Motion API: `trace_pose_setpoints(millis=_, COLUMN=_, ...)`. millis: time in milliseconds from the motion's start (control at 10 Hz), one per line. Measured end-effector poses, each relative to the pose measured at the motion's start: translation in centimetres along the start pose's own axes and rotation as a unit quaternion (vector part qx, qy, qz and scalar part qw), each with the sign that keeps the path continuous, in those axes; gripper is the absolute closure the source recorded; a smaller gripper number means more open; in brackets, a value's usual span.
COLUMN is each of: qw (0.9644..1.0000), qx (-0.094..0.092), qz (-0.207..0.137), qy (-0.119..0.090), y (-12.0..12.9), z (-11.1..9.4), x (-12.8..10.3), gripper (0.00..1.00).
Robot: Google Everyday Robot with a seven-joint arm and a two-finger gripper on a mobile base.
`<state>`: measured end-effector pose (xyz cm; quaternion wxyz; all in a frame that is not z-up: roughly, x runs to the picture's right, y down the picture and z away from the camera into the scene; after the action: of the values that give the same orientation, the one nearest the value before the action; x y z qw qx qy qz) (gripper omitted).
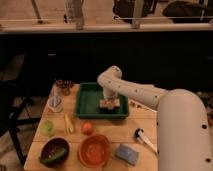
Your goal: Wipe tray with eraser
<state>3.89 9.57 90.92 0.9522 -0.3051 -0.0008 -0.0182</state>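
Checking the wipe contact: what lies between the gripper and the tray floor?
In the camera view, the eraser sits under the shut gripper, resting on the green tray floor.

We have a single view, set high and just behind the robot's own white arm (182,125), whose bulky near segment fills the lower right corner and hides that part of the table (125,132). We look forward and steeply down across the wooden top toward a dark wall and a pale rail at the far side. The table sits at middle range, nearly whole in view from the orange bowl (94,150) at the near edge to the tray (87,102) farther back. Over the tray's right half the gripper (108,103) points down, closed on the eraser (108,104).
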Motion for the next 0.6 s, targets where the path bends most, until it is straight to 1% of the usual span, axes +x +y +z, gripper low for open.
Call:
trace_pose_setpoints(millis=100, qw=0.9999, qx=-0.003, qz=-0.007, qy=0.013, y=0.39, z=0.20, x=0.08, gripper=1.00)
trace_pose_setpoints(millis=300, qw=0.9993, qx=-0.006, qz=-0.023, qy=0.028, y=0.67, z=0.44, x=-0.62, gripper=1.00)
trace_pose_setpoints(millis=400, qw=0.9990, qx=-0.007, qz=-0.029, qy=0.033, y=0.76, z=0.53, x=-0.69, gripper=1.00)
trace_pose_setpoints(millis=600, qw=0.9987, qx=-0.009, qz=-0.037, qy=0.034, y=0.84, z=0.64, x=-0.86, gripper=1.00)
